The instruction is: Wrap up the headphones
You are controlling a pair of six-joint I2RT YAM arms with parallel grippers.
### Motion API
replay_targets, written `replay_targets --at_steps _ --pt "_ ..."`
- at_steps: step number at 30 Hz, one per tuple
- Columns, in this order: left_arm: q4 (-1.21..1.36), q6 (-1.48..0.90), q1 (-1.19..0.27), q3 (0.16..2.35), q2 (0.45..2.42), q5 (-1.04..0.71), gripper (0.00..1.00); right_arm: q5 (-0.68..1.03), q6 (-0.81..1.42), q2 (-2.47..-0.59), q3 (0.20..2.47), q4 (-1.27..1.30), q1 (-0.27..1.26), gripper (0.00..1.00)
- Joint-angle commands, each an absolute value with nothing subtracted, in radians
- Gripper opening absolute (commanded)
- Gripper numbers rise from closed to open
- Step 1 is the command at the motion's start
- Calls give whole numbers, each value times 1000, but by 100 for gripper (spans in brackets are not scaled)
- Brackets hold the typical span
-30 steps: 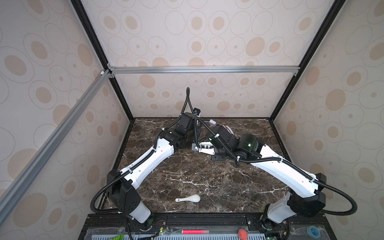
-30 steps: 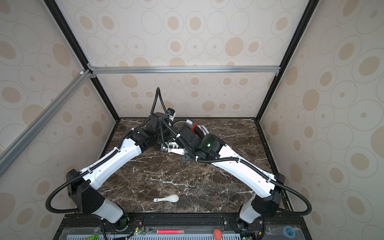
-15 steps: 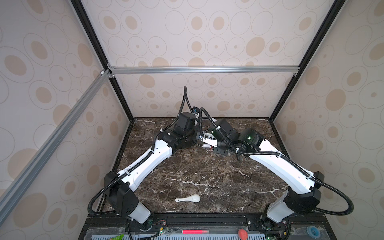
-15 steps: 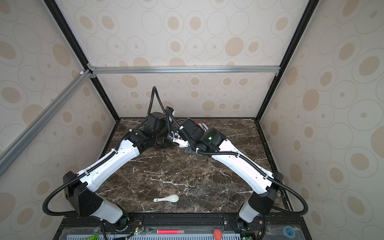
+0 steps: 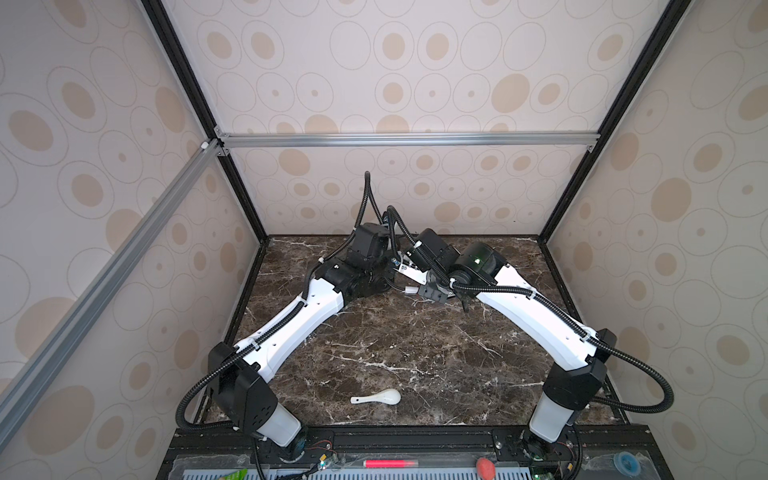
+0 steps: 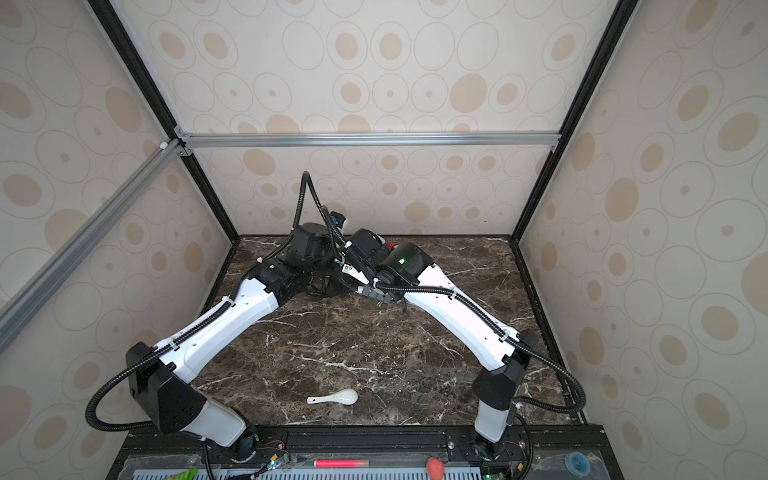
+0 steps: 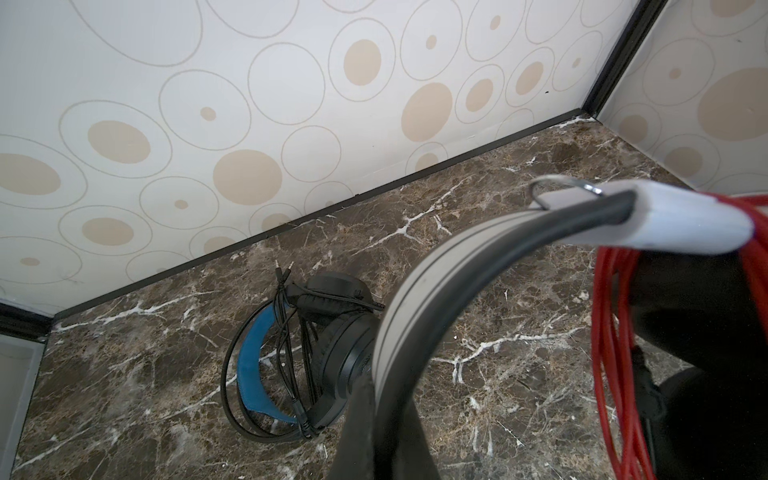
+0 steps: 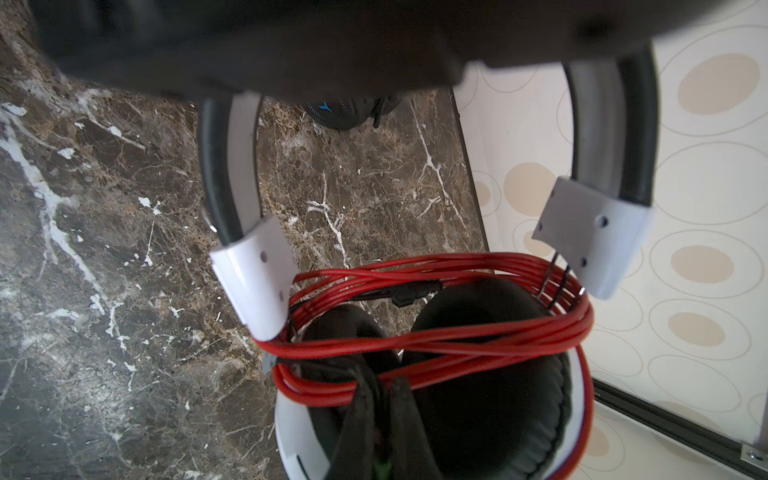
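1. Our left claw (image 7: 386, 428) is clamped tight on the headband of the white headset (image 7: 419, 291). The band arches away from the fingers to a white end cap.
2. Our right claw (image 8: 382, 399) is closed too, its fingertips nipped on the wound red cord (image 8: 436, 345). The grip is where the cord crosses the two black earpads (image 8: 490, 374), at the far end of the headset from the left claw's hold.
3. In both top views the left arm (image 5: 299, 328) and the right arm (image 5: 536, 320) meet wrist to wrist. They are almost touching, so we have little room between them.
4. Just beyond the left claw, toward the back wall (image 7: 291, 124), the black headset (image 7: 332, 353) lies flat on the marble table (image 5: 415, 353). Its blue inner band faces up and its thin black cord is wrapped across it. Its plugs point at the wall's dark base strip, and it lies apart from the white headset.
5. The back wall stands near both claws, closing off that side. The black corner post (image 7: 615, 62) stands farther off, on the right claw's side.
6. Back toward the arm bases, a broad stretch of marble lies open to us. A white spoon (image 5: 380, 397) lies near the front edge, well apart from both claws.
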State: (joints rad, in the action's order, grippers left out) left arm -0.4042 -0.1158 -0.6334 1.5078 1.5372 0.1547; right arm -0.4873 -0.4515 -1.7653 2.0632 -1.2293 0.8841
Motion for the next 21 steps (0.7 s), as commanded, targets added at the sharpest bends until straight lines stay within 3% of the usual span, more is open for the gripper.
replay_targets --at_steps 1,11,21 --pt "-462 -85 -658 1524 1519 37 0 -632 -373 -1803 2127 -1202 823 0" --pt "-475 -136 -657 1559 1556 11 0 -681 -238 -1912 2265 -1318 782 7" --pt "-493 -211 -657 1604 1588 -27 0 -648 -165 -1874 2176 -1265 722 13"
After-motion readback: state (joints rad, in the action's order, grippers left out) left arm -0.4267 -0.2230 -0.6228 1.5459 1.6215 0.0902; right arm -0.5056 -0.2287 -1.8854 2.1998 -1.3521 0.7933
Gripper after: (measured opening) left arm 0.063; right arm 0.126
